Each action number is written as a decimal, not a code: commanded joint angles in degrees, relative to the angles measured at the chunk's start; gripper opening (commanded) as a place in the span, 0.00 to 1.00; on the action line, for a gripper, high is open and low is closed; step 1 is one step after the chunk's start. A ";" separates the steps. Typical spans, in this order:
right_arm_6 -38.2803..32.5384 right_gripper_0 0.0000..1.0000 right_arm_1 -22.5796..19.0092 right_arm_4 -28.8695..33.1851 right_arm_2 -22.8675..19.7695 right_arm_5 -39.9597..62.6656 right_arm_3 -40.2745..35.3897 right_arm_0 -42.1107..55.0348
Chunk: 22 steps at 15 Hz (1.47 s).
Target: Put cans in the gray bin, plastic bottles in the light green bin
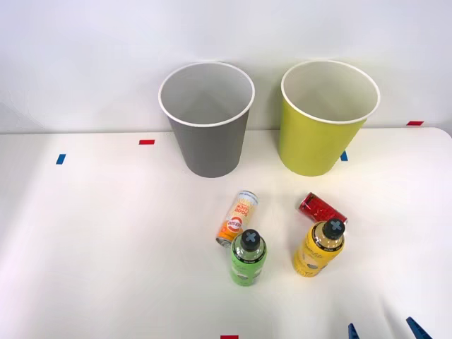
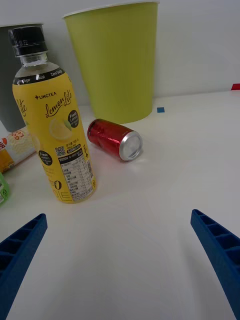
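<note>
At the lower right of the front frame, the right hand (image 1: 385, 330) hangs spread and empty. The yellow bottle (image 2: 54, 130) stands upright on the surface (image 1: 106, 240); the red can (image 2: 114, 139) lies just beside it.

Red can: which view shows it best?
Right wrist view: the red can lies on its side, silver end showing, beside the yellow bottle. In the front view it is small, partly hidden behind that bottle.

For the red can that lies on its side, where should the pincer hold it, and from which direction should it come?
Grip the red can across the middle of its round body, probably coming down from above, the two fingers closing on its curved sides. It lies flat on the table, silver end towards the open right pincer, so the ends offer little hold. The yellow bottle stands close beside it, so keep clear of that side.
</note>
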 commanded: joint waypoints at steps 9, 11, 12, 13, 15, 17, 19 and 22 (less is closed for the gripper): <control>0.00 1.00 0.00 0.00 0.00 0.00 0.00 0.00; 0.00 1.00 0.00 0.00 0.00 0.00 0.00 0.00; 0.00 1.00 0.00 0.00 0.00 0.00 0.00 0.00; 0.00 1.00 0.00 0.00 0.00 0.00 0.00 0.00; 0.00 1.00 0.00 0.00 0.00 0.00 0.00 0.00; 0.00 1.00 0.00 0.00 0.00 0.00 0.00 0.00; 0.00 1.00 0.00 0.00 0.00 0.00 0.00 0.00; 0.00 1.00 0.00 0.00 0.00 0.00 0.00 0.00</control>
